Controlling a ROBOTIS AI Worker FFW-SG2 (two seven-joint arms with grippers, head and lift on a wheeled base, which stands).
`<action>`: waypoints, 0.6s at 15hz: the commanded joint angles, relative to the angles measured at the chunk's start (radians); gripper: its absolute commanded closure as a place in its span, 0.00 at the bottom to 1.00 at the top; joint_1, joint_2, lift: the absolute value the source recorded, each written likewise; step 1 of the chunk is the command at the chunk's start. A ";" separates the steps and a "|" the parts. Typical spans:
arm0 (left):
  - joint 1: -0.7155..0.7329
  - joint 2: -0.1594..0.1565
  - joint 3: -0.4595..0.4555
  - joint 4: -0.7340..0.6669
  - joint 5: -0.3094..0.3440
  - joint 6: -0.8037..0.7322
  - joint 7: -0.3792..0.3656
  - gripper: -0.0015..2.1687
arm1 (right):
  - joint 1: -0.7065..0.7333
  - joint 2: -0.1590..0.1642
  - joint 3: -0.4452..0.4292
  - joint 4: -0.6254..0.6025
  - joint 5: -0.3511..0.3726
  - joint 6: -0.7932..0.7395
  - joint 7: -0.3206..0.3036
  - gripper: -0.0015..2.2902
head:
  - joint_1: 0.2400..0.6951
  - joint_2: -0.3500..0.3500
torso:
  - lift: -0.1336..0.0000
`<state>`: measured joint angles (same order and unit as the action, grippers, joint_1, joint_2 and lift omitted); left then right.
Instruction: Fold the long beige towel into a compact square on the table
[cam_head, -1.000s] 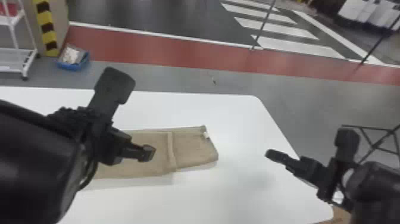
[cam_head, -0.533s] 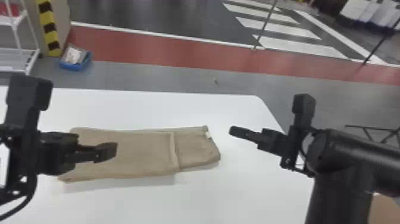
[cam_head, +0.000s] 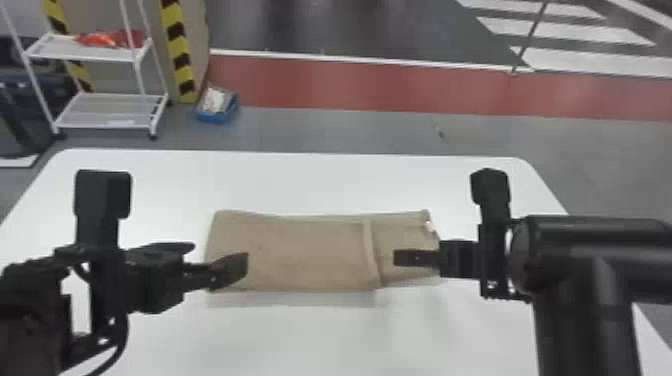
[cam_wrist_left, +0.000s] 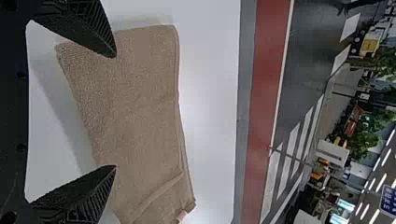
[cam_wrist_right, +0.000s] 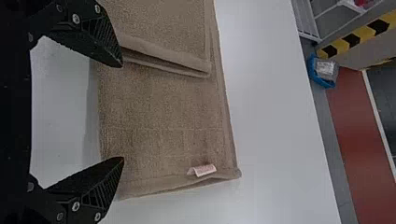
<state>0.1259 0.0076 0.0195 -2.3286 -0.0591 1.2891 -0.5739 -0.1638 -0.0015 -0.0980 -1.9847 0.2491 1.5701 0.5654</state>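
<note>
Towel, folding stage: the beige towel (cam_head: 295, 255) is lying on the table (cam_head: 240, 340) as a long, narrow strip, running crosswise between the two claws. The left claw (cam_wrist_left: 115, 111) is hanging over its left end, fingers spread wide, nothing between them. The right claw (cam_wrist_right: 123, 112) is hovering over the opposite end, fingers likewise standing well apart and gripping nothing, their tips reaching over the near long edge. One finger of that claw is sitting by the thick ridge (cam_wrist_right: 163, 60) where the top layer is stopping; the other is sitting by the labelled end. A small white label (cam_wrist_right: 203, 170) is showing out beyond the right claw's fingertips, toward the far corner. Whether either claw is touching cloth, cannot tell. Judging by the layers, the towel is already carrying a good part of its folding, but its shape is remaining oblong, so the crosswise folding toward a square seems to be the step in hand. Next move is probably calling for one claw lowering at its own end, closing on every layer there and turning that end inward toward the other claw. Main risk: pinching only the top layer, the ridge slipping and the stack skewing.
</note>
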 joint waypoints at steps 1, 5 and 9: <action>0.024 0.000 0.004 -0.014 0.001 -0.020 -0.001 0.02 | 0.000 0.002 0.040 0.007 -0.011 0.002 -0.004 0.09 | 1.00 0.35 | 0.07; 0.046 0.003 0.022 -0.034 0.022 -0.026 -0.007 0.02 | -0.017 0.002 0.083 0.041 -0.022 -0.064 -0.050 0.09 | 1.00 0.40 | 0.07; 0.064 0.005 0.025 -0.032 0.024 -0.050 -0.014 0.02 | -0.069 0.002 0.083 0.116 -0.036 -0.123 -0.076 0.09 | 1.00 0.41 | 0.07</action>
<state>0.1854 0.0120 0.0440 -2.3619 -0.0354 1.2466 -0.5876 -0.2134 -0.0015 -0.0157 -1.9024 0.2126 1.4600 0.4928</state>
